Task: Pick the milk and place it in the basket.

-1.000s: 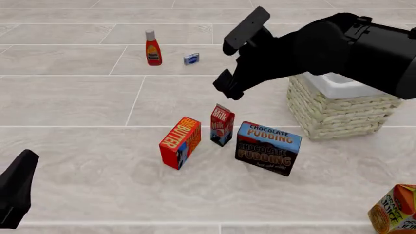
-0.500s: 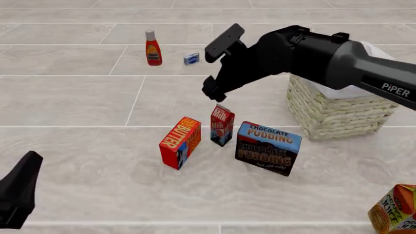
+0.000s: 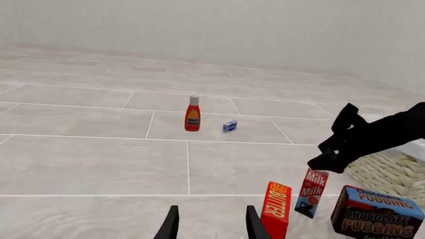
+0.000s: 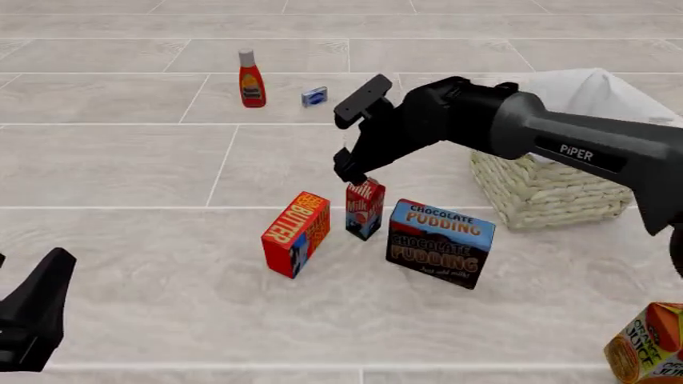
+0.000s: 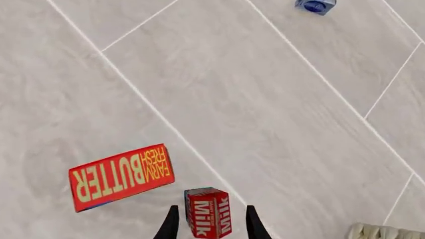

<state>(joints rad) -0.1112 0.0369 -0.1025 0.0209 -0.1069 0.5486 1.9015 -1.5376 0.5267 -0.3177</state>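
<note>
One carton matters here: the milk (image 4: 364, 207) stands upright on the tiled floor, between the butter box (image 4: 294, 233) and the pudding box (image 4: 440, 242), apart from both. That gap is why I bring the right gripper (image 4: 353, 130) in from above; a side approach would likely knock a neighbour. In the right wrist view the milk's top (image 5: 208, 212) sits between the two fingertips (image 5: 171, 223), which are spread wider than the carton and touch nothing, so the hand is open and holding nothing. Compared with a second ago, the right arm has come down and toward the milk, from high over the basket's side to just above the carton top. Nothing else has shifted. The basket (image 4: 549, 190) waits on the far side of the pudding box from the milk, near it. My left gripper (image 3: 208, 223) hangs idle, well away from the milk on the butter side, fingers parted and empty.
</note>
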